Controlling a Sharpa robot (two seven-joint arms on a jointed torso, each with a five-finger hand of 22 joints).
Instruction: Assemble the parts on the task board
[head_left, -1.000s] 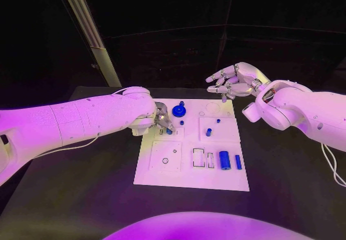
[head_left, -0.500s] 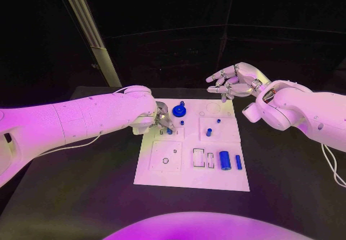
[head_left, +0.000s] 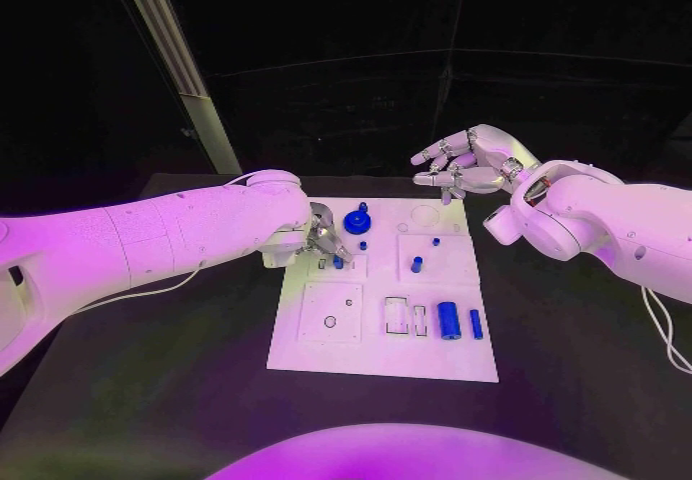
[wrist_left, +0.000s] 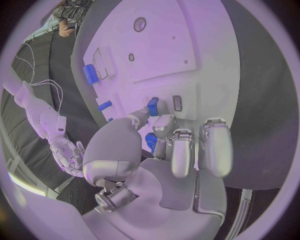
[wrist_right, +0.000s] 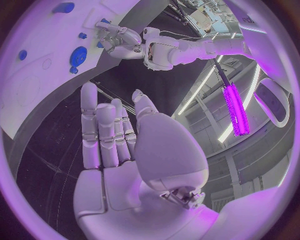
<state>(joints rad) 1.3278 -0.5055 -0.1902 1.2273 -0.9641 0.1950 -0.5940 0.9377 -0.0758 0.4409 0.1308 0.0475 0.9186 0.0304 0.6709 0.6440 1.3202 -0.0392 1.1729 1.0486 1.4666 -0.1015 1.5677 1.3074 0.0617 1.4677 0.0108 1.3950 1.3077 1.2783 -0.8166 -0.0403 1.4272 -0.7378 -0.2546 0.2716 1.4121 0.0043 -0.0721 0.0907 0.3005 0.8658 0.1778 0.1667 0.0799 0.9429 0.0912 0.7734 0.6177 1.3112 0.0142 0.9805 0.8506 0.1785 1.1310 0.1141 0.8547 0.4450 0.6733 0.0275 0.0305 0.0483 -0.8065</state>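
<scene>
Task board (head_left: 378, 360): we logged our left hand (head_left: 320, 238) pinching a small blue peg (head_left: 338, 262) at its fingertips; our right hand (head_left: 464, 163) hovered beyond it, fingers apart, holding nothing.

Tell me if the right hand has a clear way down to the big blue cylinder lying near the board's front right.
Probably yes: the right hand hovers open beyond the white task board, and nothing covers the big blue cylinder; the left hand works elsewhere.

the task board (head_left: 378, 350) is seen as white on a black table (head_left: 173, 380). the parts are blue: a round disc (head_left: 358, 223) at 12 o'clock, a cylinder (head_left: 450, 320) at 4 o'clock. silver is seen on both hands.
</scene>
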